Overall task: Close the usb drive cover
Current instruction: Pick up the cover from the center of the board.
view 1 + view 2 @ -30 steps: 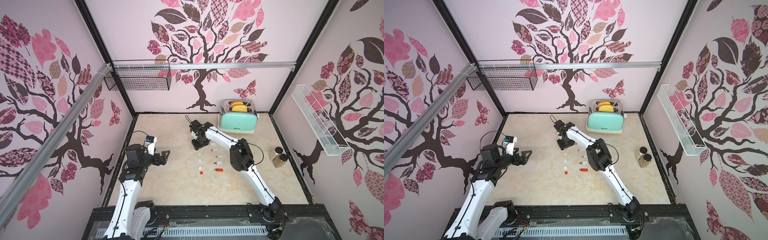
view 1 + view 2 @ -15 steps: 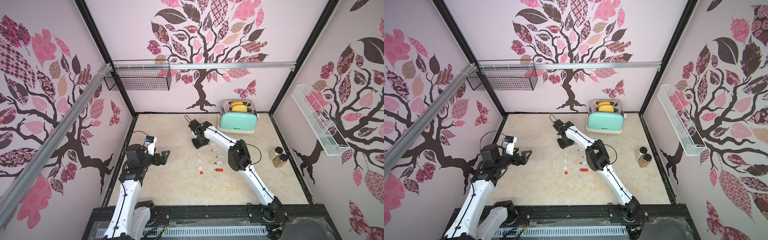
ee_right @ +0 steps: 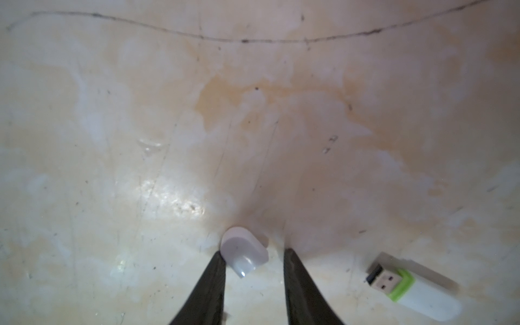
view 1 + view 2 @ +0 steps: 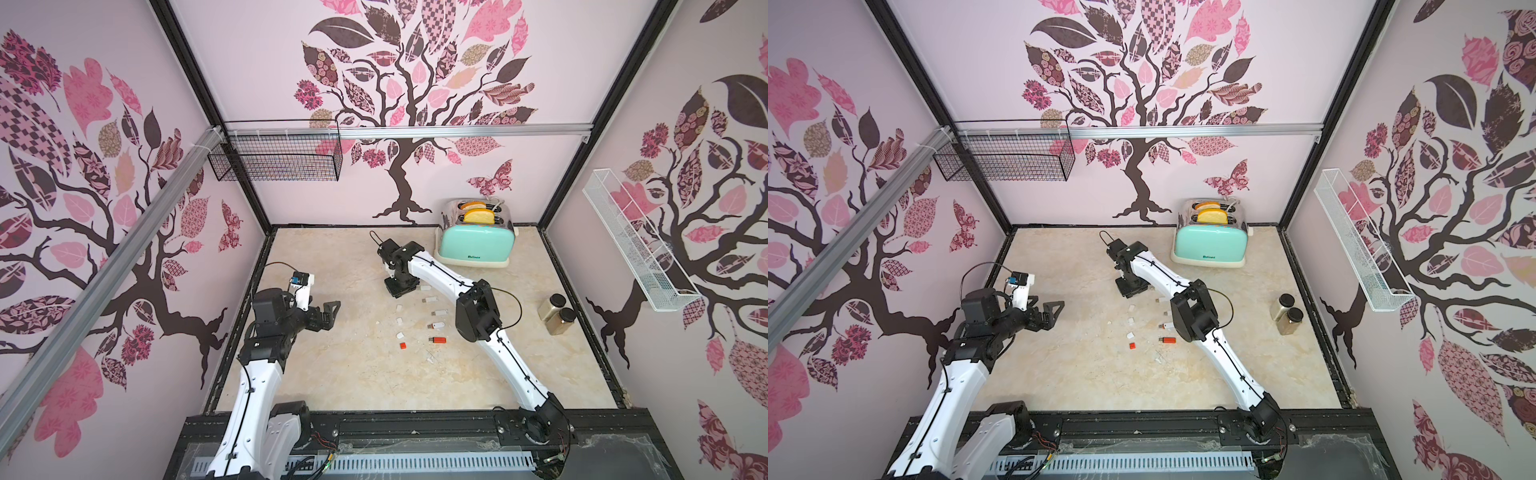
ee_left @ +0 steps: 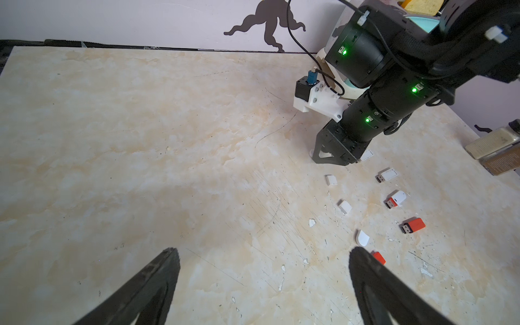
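Well in front of the toaster (image 4: pixel 478 245), the left gripper (image 4: pixel 333 314) hangs spread wide, idle. Closer to the toaster, the right gripper (image 4: pixel 401 286) has drawn its jaws in around the white cover (image 3: pixel 243 253) on the table (image 4: pixel 353 374): one finger (image 3: pixel 211 281) touches it, the other stands just clear. The uncapped usb drive (image 3: pixel 413 289) lies just beside, so the grasp looks moments from complete.

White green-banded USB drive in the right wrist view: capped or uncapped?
Uncapped. The white green-banded USB drive shows a bare metal plug; a white rounded cap lies apart, between the jaws of the right gripper.
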`<state>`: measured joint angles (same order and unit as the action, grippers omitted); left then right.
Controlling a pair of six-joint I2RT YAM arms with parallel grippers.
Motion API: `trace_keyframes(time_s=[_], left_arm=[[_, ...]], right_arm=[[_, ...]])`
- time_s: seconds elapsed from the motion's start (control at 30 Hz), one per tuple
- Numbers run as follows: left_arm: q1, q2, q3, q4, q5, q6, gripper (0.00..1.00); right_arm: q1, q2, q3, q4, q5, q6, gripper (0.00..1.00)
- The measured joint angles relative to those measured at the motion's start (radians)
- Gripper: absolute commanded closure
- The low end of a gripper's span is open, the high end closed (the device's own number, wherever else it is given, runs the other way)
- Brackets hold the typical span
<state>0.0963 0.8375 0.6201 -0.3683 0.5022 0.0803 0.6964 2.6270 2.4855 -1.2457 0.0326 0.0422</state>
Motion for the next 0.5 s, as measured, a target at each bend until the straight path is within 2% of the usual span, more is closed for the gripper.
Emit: trace_keyframes(time_s=[0.3, 0.37, 0.5], left_arm=[[0.0, -0.003, 0.0, 0.0, 0.002, 0.0, 0.02], [0.0, -0.003, 0.0, -0.001, 0.0, 0.0, 0.02], [0.0, -0.003, 0.0, 0.0, 0.002, 0.0, 0.02]], right_arm=[[-0.001, 0.022, 0.035, 0.006, -0.021, -0.033, 0.54], [-0.001, 0.025, 0.041, 0.012, -0.033, -0.035, 0.55], [-0.006, 0.026, 0.041, 0.019, -0.049, -0.038, 0.64]])
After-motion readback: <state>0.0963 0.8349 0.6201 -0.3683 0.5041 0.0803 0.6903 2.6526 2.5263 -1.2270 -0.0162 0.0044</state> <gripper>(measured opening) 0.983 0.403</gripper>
